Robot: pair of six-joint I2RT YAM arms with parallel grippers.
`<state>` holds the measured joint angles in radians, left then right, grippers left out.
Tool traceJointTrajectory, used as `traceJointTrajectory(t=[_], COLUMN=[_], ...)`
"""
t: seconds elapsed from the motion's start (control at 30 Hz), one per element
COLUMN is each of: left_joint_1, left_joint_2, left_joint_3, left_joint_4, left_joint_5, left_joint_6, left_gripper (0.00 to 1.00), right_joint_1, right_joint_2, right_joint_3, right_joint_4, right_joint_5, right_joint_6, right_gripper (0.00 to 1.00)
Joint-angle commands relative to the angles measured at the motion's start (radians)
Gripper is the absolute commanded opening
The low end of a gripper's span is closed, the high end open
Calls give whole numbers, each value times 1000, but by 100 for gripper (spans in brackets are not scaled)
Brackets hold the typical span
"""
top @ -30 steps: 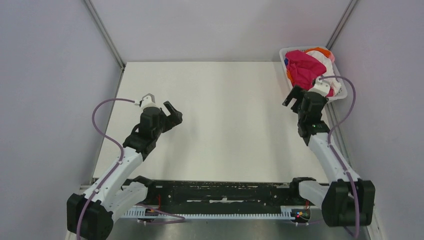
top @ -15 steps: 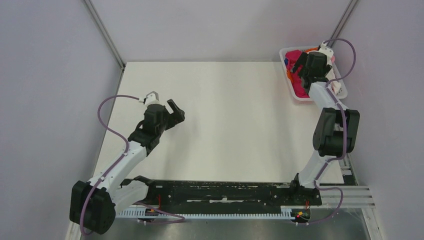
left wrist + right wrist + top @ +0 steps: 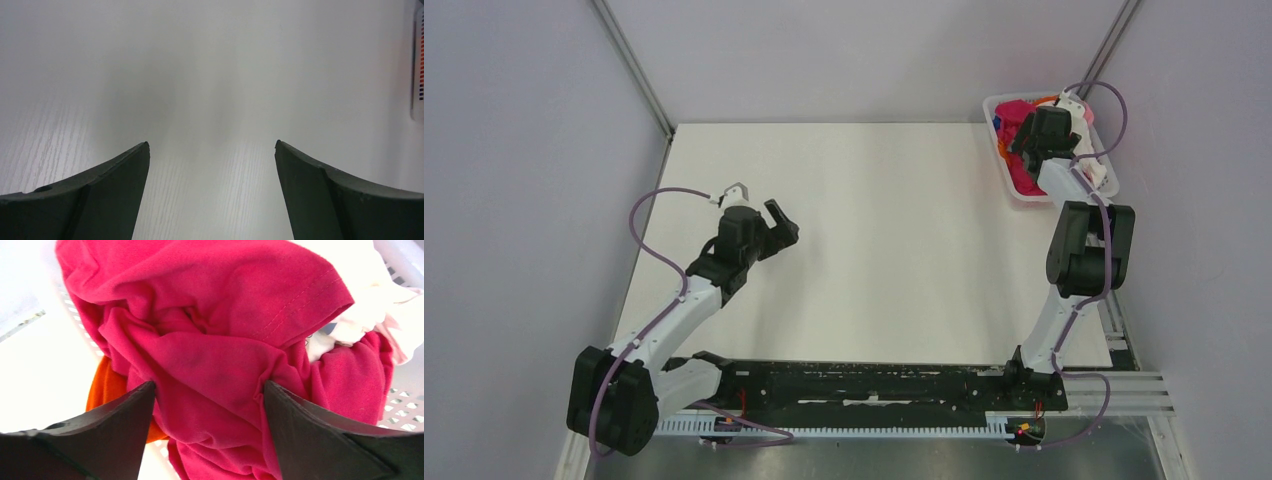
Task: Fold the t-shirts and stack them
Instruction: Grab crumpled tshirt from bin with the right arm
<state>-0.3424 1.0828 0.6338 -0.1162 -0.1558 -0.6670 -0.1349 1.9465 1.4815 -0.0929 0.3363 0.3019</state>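
My right gripper [image 3: 209,385] sits in the basket [image 3: 402,390], jaws wide around a lump of the red shirt [image 3: 200,300], to pull it out. I cannot tell if it grips. My left gripper [image 3: 211,144] hangs wide open and empty over the table [image 3: 200,60], ready to help.

The t-shirts [image 3: 210,355] lie in the basket [image 3: 405,390] at the table's [image 3: 874,230] far right corner.

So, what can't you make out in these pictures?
- Right wrist view: the magenta shirt covers the pile, so the orange shirt and white shirt show only as slivers; the count is hidden.
- Same view: whether the right gripper pinches the magenta cloth.
- Left wrist view: the basket, cut off by the right edge.
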Motion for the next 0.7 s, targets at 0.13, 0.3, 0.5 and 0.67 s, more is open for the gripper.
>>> traceJointTrajectory(t=[0.13, 0.3, 0.5, 0.67], left_joint_1=[-1, -1, 0, -1], left_joint_2=[22, 26, 19, 9], left_joint_3=[40, 44, 49, 57], left_joint_4=[37, 29, 15, 3], left_joint_5=[16, 27, 19, 19], left_joint_6=[33, 33, 33, 37], left_gripper=[100, 100, 100, 100], right_joint_1=[-5, -5, -5, -3], right_joint_2=[76, 166, 209, 140], right_joint_3=[83, 182, 212, 218], right_joint_4=[-5, -58, -53, -46], right_joint_5=[6, -19, 1, -37], right_joint_6=[-60, -60, -38, -60], right_gripper=[66, 66, 42, 9])
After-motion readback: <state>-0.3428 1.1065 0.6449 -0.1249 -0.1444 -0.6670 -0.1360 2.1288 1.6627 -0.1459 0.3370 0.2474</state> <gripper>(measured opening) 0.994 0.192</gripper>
